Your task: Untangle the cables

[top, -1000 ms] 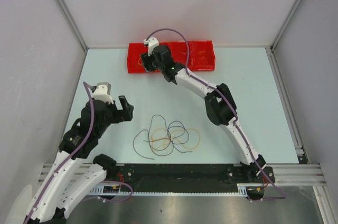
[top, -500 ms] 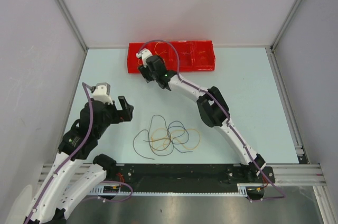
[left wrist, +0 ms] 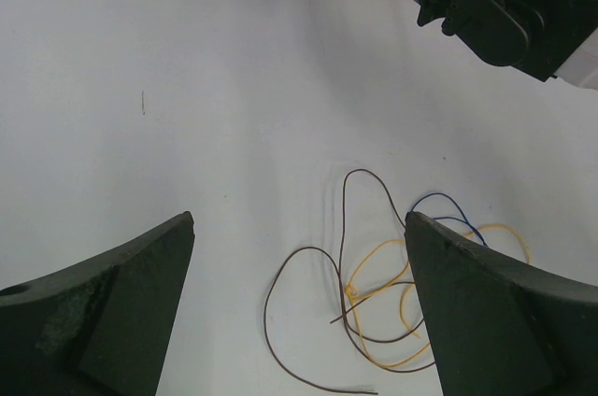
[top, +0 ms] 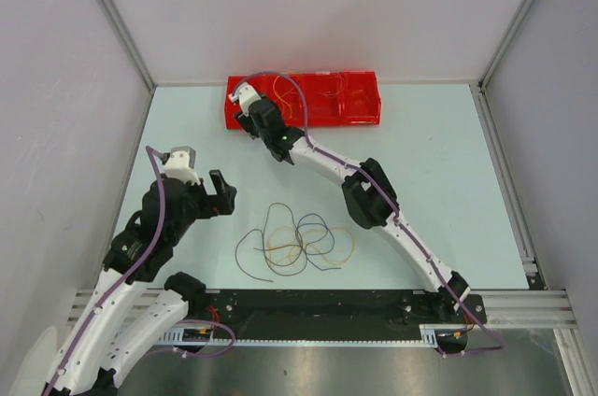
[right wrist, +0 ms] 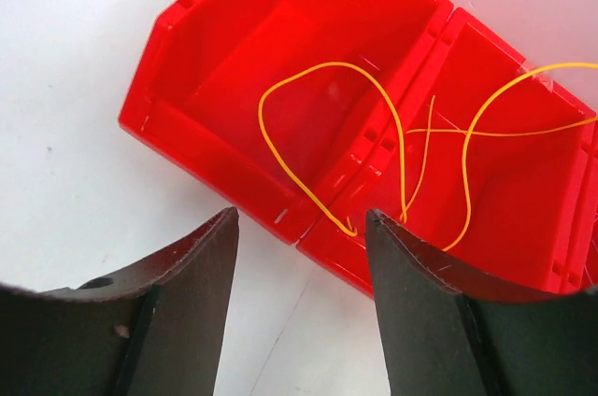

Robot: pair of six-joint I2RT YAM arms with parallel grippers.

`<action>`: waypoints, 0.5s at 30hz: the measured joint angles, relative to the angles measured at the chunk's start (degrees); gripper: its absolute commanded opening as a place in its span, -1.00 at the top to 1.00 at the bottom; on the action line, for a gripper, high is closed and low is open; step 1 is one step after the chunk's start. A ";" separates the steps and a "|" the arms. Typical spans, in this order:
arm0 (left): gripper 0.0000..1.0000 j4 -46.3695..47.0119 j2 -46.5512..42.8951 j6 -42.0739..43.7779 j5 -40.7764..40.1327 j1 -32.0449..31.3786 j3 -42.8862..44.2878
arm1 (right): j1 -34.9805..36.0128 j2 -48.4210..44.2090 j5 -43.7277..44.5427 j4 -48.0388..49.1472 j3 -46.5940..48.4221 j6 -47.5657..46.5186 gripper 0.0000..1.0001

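Observation:
A tangle of thin cables (top: pixel 297 242), brown, orange-yellow and navy, lies in loose loops on the table near the front. In the left wrist view the brown cable (left wrist: pixel 280 317), the yellow cable (left wrist: pixel 378 251) and the navy cable (left wrist: pixel 447 200) cross each other. My left gripper (top: pixel 222 192) is open and empty, to the left of the tangle and above the table (left wrist: pixel 299 223). My right gripper (top: pixel 247 119) is open and empty over the left front edge of the red tray (top: pixel 360 106). Another yellow cable (right wrist: pixel 378 97) lies in the tray, draped across the divider between two compartments.
The red tray (right wrist: pixel 201 134) stands at the back of the table against the wall. Grey walls close in the left, right and back sides. The right arm's elbow (top: pixel 364 200) stretches over the table right of the tangle.
My right gripper has come down a little at the left end of the red tray. The yellow cable in the tray is now uncovered. The left arm and the tangle have not moved.

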 measured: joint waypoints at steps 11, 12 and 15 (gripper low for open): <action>-0.99 0.02 0.02 0.00 0.04 0.15 0.00 | -0.72 4.57 1.18 1.18 3.21 -1.22 0.31; -0.99 0.02 0.02 0.00 0.04 0.15 0.00 | -0.85 4.57 1.18 1.16 3.21 -1.22 0.46; -1.00 0.02 0.09 0.02 0.33 0.37 0.00 | -1.14 4.57 1.29 2.10 3.21 -1.22 0.82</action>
